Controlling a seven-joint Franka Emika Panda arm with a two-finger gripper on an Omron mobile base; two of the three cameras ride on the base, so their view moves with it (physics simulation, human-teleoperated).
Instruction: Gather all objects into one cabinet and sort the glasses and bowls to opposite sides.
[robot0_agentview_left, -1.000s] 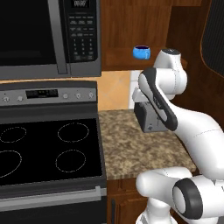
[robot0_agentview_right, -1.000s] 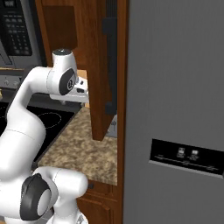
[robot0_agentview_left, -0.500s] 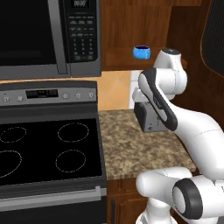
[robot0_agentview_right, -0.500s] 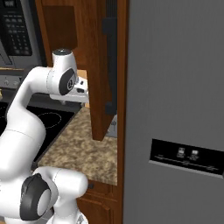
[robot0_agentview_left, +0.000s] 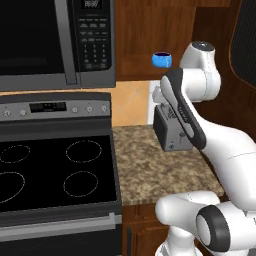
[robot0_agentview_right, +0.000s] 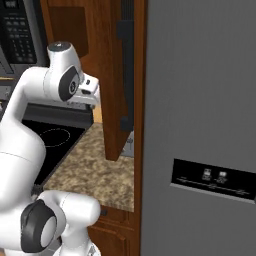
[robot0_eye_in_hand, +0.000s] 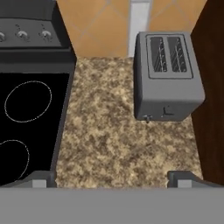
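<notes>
A small bright blue mug stands on the shelf of the open dark brown wall cabinet. The cabinet's door is swung out toward me, edge-on in the right base view, with its long black bar handle facing the fridge. My gripper hangs open over the granite counter, below and in front of the mug, pointing down. Its fingertips stand wide apart with nothing between them. The red cup and the wooden bowl are out of view.
A grey two-slot toaster sits on the counter against the back wall, right below the cabinet. A black stove lies to the left, with a microwave above it. A grey fridge stands at the right.
</notes>
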